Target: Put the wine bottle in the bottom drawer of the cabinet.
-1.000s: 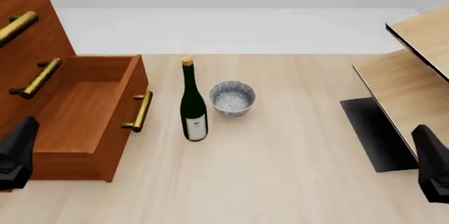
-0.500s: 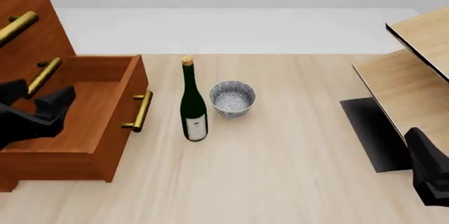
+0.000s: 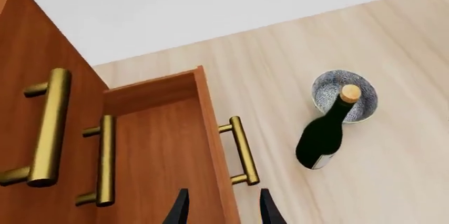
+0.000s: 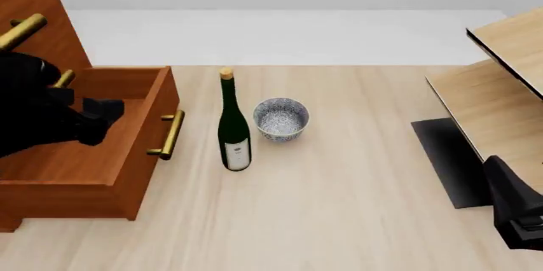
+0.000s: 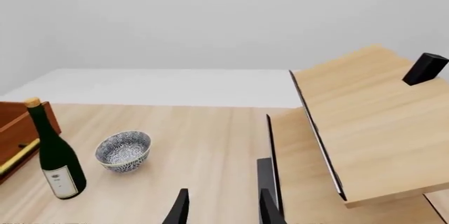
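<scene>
Both grippers have their jaws apart and hold nothing. Left gripper hangs over the pulled-out bottom drawer, its fingertips straddling the drawer's front wall in the left wrist view. Right gripper sits low at the near right corner of the table, well apart from everything else, and points toward the pale shelf unit.

On the left side of the table, the cabinet stands with brass bar handles on the flat drawer fronts above. Its bottom drawer is open, and the part of its wooden floor that shows is bare; the left arm hides some of it in the front view.

Upright on the table, the wine bottle stands just to the right of the drawer's brass handle, outside the drawer, cork on top and white label facing the near side. Just beside the bottle, on its right and a little farther back, sits a small patterned bowl; it looks empty inside.
</scene>
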Action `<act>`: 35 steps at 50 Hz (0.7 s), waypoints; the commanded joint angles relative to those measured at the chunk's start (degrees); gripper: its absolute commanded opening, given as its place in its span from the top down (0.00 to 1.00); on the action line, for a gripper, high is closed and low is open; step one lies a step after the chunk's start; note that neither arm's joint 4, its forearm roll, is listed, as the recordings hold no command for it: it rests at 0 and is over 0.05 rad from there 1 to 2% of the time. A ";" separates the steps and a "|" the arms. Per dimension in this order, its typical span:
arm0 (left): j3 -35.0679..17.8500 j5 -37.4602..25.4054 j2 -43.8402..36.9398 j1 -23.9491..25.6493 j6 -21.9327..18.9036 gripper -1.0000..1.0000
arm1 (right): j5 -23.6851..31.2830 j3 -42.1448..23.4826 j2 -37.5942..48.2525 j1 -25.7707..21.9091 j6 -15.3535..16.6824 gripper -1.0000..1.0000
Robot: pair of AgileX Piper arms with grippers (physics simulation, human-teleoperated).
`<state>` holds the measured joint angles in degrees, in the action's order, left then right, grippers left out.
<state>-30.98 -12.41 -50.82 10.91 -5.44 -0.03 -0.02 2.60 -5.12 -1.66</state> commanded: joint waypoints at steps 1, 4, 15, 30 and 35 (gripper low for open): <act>-2.44 -3.92 -4.64 1.45 0.14 0.00 | -0.63 -0.03 1.22 -0.76 -0.19 0.00; -2.04 -2.87 -5.70 0.64 0.18 0.00 | -0.20 -0.03 0.90 -0.66 -0.27 0.00; -1.37 -1.24 -7.96 0.94 0.41 0.00 | -0.53 -0.02 1.69 -0.95 -0.38 0.00; 0.97 3.12 -10.34 0.98 2.02 0.00 | -1.11 -0.01 2.44 -1.14 -0.22 0.00; 2.93 5.30 -11.51 1.78 2.36 0.00 | -0.95 -0.01 2.33 -1.03 -0.27 0.00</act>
<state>-30.23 -10.14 -60.31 11.94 -3.91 -1.06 -0.03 4.87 -6.16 -1.92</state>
